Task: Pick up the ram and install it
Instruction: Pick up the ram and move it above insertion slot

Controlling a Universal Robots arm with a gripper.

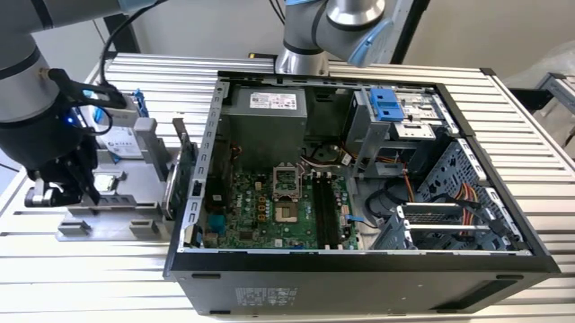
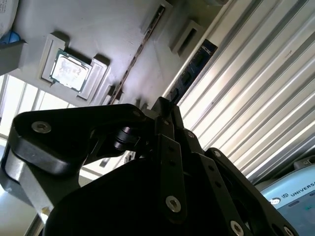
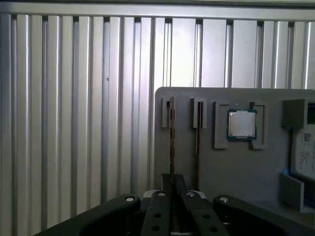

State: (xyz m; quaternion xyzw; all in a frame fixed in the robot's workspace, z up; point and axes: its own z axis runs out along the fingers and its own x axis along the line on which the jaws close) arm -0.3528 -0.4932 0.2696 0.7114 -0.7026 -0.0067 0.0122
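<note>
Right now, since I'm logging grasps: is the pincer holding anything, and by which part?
The pincer appears shut on the ram, by its upper edge, as it hangs clear of the gray holder.

Gripper [image 3: 172, 179]: black linkage bars, silver screw heads. Arm [image 1: 20, 81] above it: silver-grey tubes, light-blue joint caps, black cable [image 1: 105, 47].

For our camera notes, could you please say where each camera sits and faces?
Exterior view: off the arm, high, looking down into the computer case; arm at the exterior view's left.
First wrist view: on the arm, looking past the gripper at the ram and the holder.
Second wrist view: behind the gripper's linkage, facing that holder.
Shared by both wrist views: gripper, ram, holder.
</note>
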